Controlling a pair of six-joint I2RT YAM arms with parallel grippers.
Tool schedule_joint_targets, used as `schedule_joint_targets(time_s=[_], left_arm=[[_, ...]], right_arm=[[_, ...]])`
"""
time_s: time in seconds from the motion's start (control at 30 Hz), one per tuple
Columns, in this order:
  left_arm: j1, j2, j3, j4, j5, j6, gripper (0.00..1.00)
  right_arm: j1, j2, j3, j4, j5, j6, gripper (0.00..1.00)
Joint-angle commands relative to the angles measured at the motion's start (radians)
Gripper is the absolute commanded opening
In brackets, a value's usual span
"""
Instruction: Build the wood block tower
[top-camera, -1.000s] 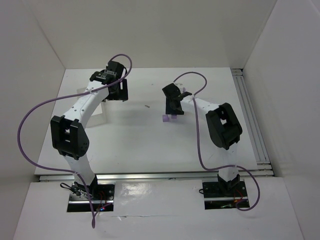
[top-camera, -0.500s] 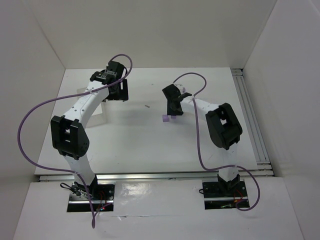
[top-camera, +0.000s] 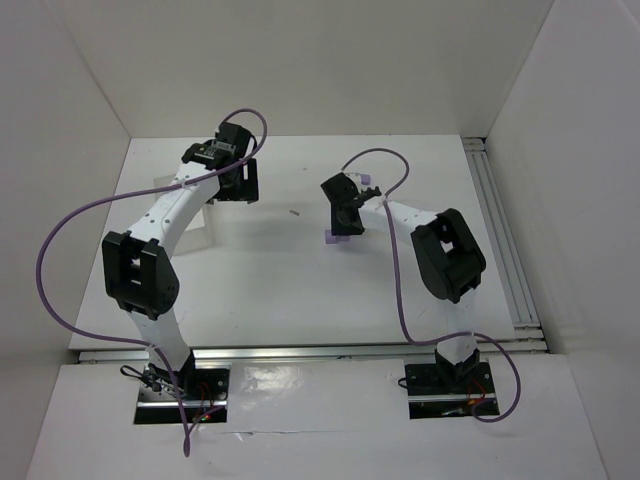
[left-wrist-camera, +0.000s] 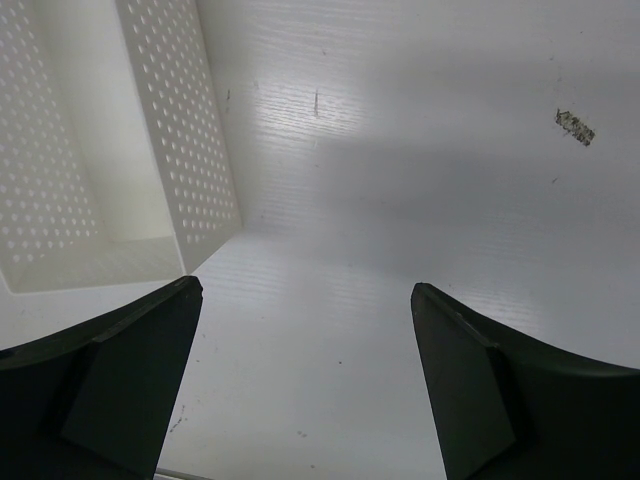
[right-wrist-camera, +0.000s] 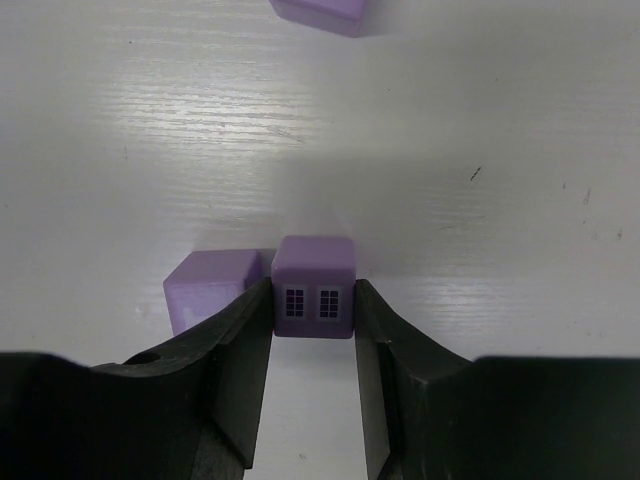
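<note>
A white tabletop (top-camera: 270, 285) boxed in by white walls is filling the overhead view, with both arms reaching up from the bottom edge. Just right of centre, the right gripper (top-camera: 345, 216) is pointing down at the table, and a scrap of light purple is showing at its lower left, though which block it belongs to cannot be told from above.

In the right wrist view, its fingers (right-wrist-camera: 240, 370) are pressing on both sides of a light-purple windowed block (right-wrist-camera: 313, 285), whose near face is showing two small printed window panes. This block is sitting at centre frame. A second purple block (right-wrist-camera: 208, 290) is lying just to its left, a narrow gap away and partly hidden behind the left finger. A third purple block (right-wrist-camera: 322, 12) is lying well apart at the top edge, cropped by the frame.

At upper left of the overhead view, the left gripper (top-camera: 235, 183) is hanging over the table. In its wrist view the fingers are standing wide apart, gripping nothing, with bare table between them. A white perforated tray (left-wrist-camera: 180, 140) is occupying the upper left of that frame.
</note>
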Motion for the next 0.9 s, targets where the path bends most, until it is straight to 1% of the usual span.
schedule_joint_targets(time_s=[0.0, 0.13, 0.57, 0.67, 0.7, 0.73, 0.77, 0.8, 0.87], left_arm=[[-0.003, 0.009, 0.027, 0.002, -0.003, -0.007, 0.99], [-0.012, 0.018, 0.027, 0.002, -0.003, -0.007, 0.99], [-0.022, 0.018, 0.036, -0.008, -0.003, -0.007, 0.99], [-0.031, 0.027, 0.036, -0.008, -0.003, -0.007, 0.99], [-0.031, 0.027, 0.045, -0.008, -0.003, -0.007, 0.99], [-0.031, 0.027, 0.045, -0.008, -0.003, -0.007, 0.99], [-0.040, 0.027, 0.045, -0.008, -0.003, -0.007, 0.99], [-0.040, 0.027, 0.045, -0.008, -0.003, -0.007, 0.99], [-0.040, 0.027, 0.045, -0.008, -0.012, -0.007, 0.99]], right_arm=[[0.015, -0.037, -0.023, -0.024, 0.011, -0.007, 0.42], [0.015, -0.046, -0.013, -0.033, 0.020, -0.007, 0.48], [0.015, -0.137, 0.016, -0.065, 0.043, -0.007, 0.49], [0.015, -0.148, 0.026, -0.065, 0.043, -0.007, 0.66], [0.015, -0.148, 0.035, -0.065, 0.033, -0.016, 0.75], [0.015, -0.148, 0.035, -0.065, 0.020, -0.016, 0.91], [0.015, -0.135, 0.035, -0.065, 0.020, -0.025, 0.96], [0.015, -0.125, 0.035, -0.065, 0.005, -0.025, 0.99], [0.015, -0.112, 0.035, -0.065, -0.009, -0.036, 0.99]])
